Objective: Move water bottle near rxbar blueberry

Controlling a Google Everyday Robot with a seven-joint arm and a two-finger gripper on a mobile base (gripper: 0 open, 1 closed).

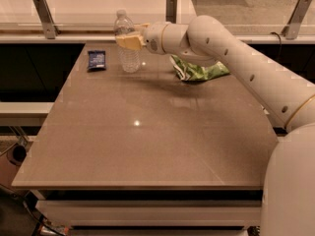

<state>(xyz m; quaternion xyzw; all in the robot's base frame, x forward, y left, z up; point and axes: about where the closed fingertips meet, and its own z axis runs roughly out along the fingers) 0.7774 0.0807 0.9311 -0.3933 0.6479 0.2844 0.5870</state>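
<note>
The water bottle (127, 43) is clear with a white cap and stands upright at the far left part of the table (147, 132); I cannot tell whether its base touches the surface. My gripper (129, 41) is shut on the bottle's upper body, reaching in from the right. The rxbar blueberry (96, 59), a small dark blue flat wrapper, lies on the table a short way left of the bottle.
A green snack bag (199, 71) lies at the far right, partly hidden behind my white arm (231, 58). A counter with metal posts (44, 16) runs behind the table. The table's edges drop off at left and front.
</note>
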